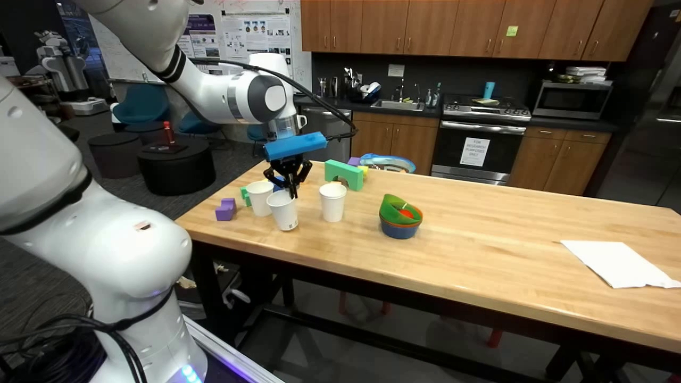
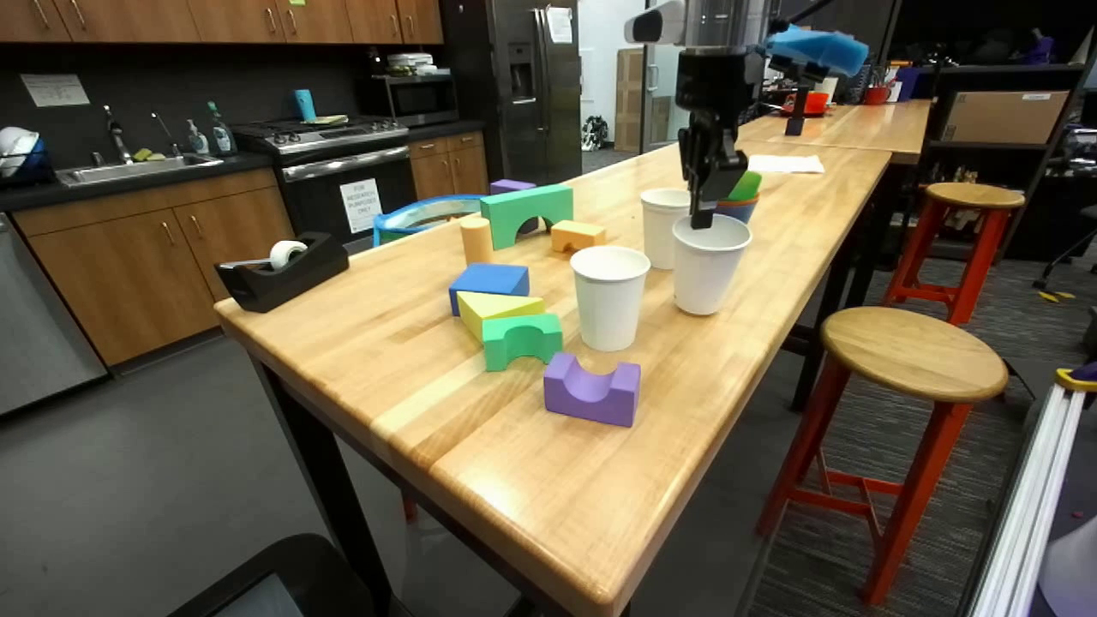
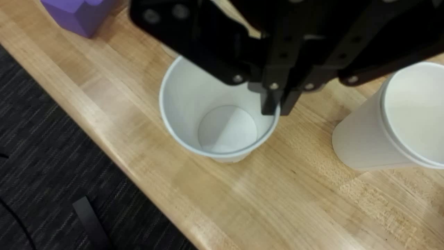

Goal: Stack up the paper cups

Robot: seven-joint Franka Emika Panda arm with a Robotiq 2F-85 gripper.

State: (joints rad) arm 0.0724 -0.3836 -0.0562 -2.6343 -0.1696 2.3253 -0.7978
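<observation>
Three white paper cups stand near one end of the wooden table. My gripper [image 1: 293,193] is shut on the rim of the middle cup [image 1: 282,213], one finger inside the cup and one outside. In the wrist view the gripper [image 3: 279,110] pinches this empty cup [image 3: 227,130] at its right edge. The held cup [image 2: 708,278] leans slightly; I cannot tell whether its base touches the table. A second cup [image 1: 259,201] stands upright close beside it, mostly hidden in the wrist view. The third cup [image 1: 333,204] stands upright on the opposite side, also at the wrist view's right [image 3: 412,118].
A purple block [image 2: 591,392], a green block [image 2: 521,336], a yellow block [image 2: 493,310] and a blue block [image 2: 490,287] lie near the cups. A green arch [image 2: 527,206] stands behind. Stacked bowls [image 1: 401,230] sit beyond the third cup. A tape dispenser [image 2: 283,272] sits at the table's corner.
</observation>
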